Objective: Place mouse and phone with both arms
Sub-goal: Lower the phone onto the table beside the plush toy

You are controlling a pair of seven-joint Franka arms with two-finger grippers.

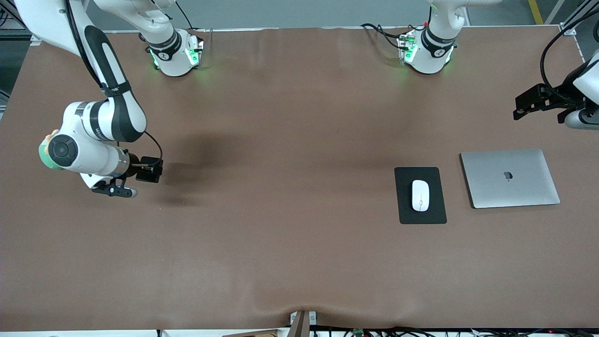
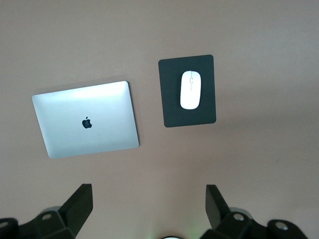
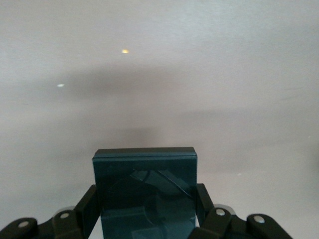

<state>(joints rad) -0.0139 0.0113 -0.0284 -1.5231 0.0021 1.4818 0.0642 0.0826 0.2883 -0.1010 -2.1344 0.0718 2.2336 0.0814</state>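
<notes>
1. The right gripper (image 1: 149, 170) hangs over bare brown surface (image 1: 281, 140) toward the right arm's end of the table. Its fingers (image 3: 85, 206) are clamped on the small glossy black slab phone (image 3: 145, 191), which is carried clear of the surface.
2. The small white oval mouse (image 1: 420, 195) already lies on the flat black rectangular mat (image 1: 405, 206), just beside the closed silver laptop (image 1: 510, 178), toward the left arm's end of the table. Its long axis runs toward the front camera.
3. The left gripper (image 1: 538, 100) waits high over that end. Its fingers (image 2: 79, 204) stand spread and empty.
4. Judgement: the mouse looks placed; the phone remains.
5. Judgement: any spot beside the mat lies well apart from the right gripper, toward the left arm's end.
</notes>
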